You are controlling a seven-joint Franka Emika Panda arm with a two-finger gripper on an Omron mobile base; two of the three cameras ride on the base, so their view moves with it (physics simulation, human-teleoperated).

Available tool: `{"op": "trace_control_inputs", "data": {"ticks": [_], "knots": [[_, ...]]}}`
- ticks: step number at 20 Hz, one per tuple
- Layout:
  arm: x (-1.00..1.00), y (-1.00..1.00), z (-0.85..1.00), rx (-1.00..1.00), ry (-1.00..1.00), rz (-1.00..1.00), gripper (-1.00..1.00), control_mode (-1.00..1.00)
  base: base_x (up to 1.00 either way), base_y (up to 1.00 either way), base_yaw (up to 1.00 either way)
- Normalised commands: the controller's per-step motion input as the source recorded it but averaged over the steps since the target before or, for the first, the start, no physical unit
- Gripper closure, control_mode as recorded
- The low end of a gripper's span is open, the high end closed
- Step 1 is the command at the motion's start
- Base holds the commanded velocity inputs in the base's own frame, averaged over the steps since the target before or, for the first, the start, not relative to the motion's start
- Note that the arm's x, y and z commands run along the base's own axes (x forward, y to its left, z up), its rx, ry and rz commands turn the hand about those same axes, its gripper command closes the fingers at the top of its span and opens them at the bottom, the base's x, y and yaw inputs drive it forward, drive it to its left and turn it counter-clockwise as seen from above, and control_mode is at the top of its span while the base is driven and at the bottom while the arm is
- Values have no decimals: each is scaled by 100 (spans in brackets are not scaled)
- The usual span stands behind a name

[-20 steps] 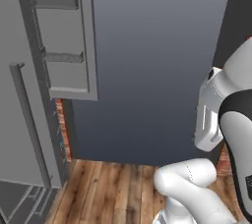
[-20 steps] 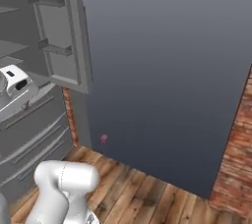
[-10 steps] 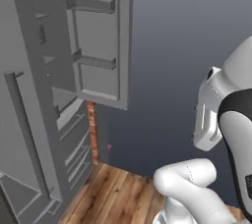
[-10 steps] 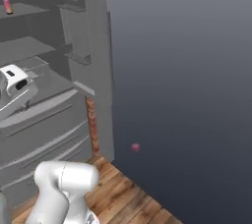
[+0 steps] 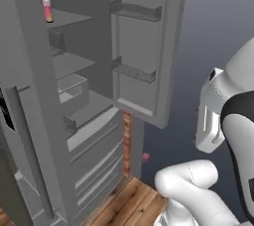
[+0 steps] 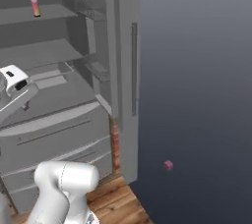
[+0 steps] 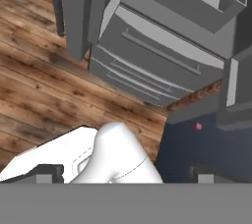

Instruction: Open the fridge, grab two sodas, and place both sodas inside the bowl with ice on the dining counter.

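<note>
The grey fridge stands with both doors swung open, and its shelves and lower drawers are exposed. One soda, a slim pink-orange bottle with a black cap, stands upright on an upper shelf at the back left. My gripper is open, its two dark fingertips far apart with nothing between them. It points down at the drawers and the wooden floor, well below the soda. The bowl and the dining counter are out of view.
The open right door juts out, with door bins on its inner side. The open left door stands close on the left. A dark blue-grey wall runs on the right, with a small pink cube low against it. Wooden floor lies below.
The whole picture has shifted: the base has turned toward the fridge, bringing its interior and the soda bottle into view. The gripper stays open.
</note>
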Motion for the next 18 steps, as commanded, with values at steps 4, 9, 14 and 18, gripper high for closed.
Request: {"op": "trace_control_inputs", "data": {"ticks": [4, 9, 14, 18], "knots": [[0, 0, 0, 0, 0, 0, -100, 100, 86, -15, 48], [0, 0, 0, 0, 0, 0, -100, 100, 57, -8, 48], [0, 0, 0, 0, 0, 0, -100, 100, 63, -8, 45], [0, 0, 0, 0, 0, 0, -100, 100, 49, -34, 39]]}}
